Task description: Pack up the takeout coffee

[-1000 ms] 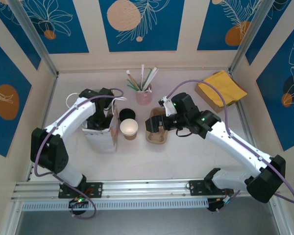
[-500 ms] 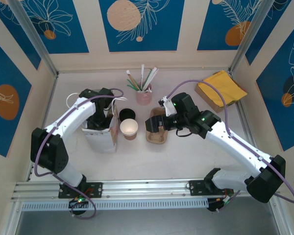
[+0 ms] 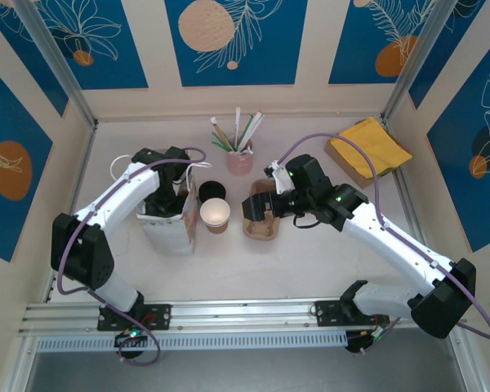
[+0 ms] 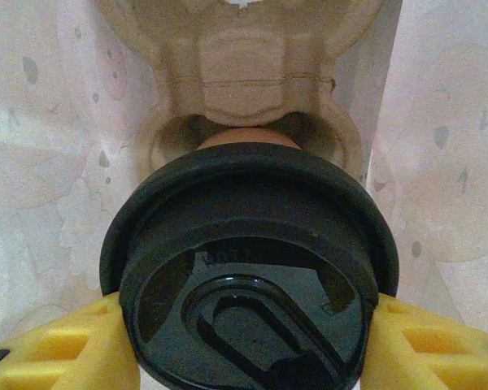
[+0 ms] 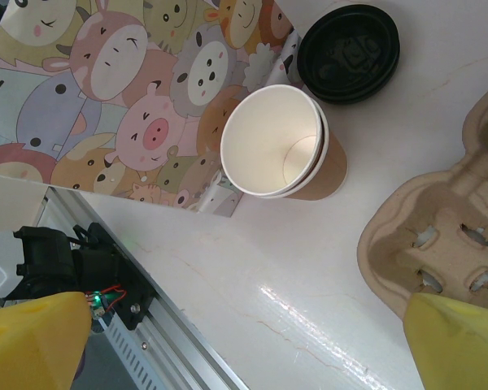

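1. Takeout coffee (image 4: 248,268): a small brown kraft paper cup under a round black plastic lid. We find it upright inside the paper bag, low between the pale inner walls. Its base is over a round socket of a moulded pulp cup carrier (image 4: 244,65) that lies in the bag. We cannot tell whether it is seated.
2. Left gripper (image 4: 244,325): the jaws stand about half apart. The yellow foam pads (image 4: 65,345) press on either side of the lid rim and hold the takeout coffee. From above, we see this gripper (image 3: 165,200) reaching down into the bag's open top.
3. Paper bag printed with cartoon animals (image 3: 173,233): it stands upright on the left part of the white table (image 3: 310,261).
4. Right gripper (image 3: 257,206): the jaws are spread wide with nothing between them. It hovers over a second pulp carrier (image 3: 261,224) at the table's centre.
5. Open brown paper cup with a pale inside (image 5: 276,142): it stands upright just beside the bag, between the bag and the second pulp carrier.
6. Loose black plastic lid (image 5: 348,53): it lies flat on the table just behind the open cup.
7. Pink cup of straws and stirrers (image 3: 239,159): it stands at the back centre.
8. Yellow cloth (image 3: 369,145): it lies on a brown box at the back right.
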Tool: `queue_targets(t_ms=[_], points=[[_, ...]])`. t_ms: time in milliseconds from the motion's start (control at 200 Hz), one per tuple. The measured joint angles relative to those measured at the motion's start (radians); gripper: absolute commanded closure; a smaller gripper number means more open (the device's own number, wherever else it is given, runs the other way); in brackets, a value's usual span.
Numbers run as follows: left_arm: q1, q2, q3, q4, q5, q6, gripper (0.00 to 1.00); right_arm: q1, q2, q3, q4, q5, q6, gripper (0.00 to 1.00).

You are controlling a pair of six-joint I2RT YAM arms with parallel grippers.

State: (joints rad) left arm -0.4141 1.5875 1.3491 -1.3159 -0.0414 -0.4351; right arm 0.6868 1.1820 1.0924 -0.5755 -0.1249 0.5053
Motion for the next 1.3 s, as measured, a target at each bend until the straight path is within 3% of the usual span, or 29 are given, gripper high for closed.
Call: queue_targets(t_ms=[1300], points=[[0.000, 0.025, -0.051, 0.055, -0.005, 0.000, 0.51, 0.000, 0.000, 0.000, -0.001, 0.000, 0.000, 0.01]])
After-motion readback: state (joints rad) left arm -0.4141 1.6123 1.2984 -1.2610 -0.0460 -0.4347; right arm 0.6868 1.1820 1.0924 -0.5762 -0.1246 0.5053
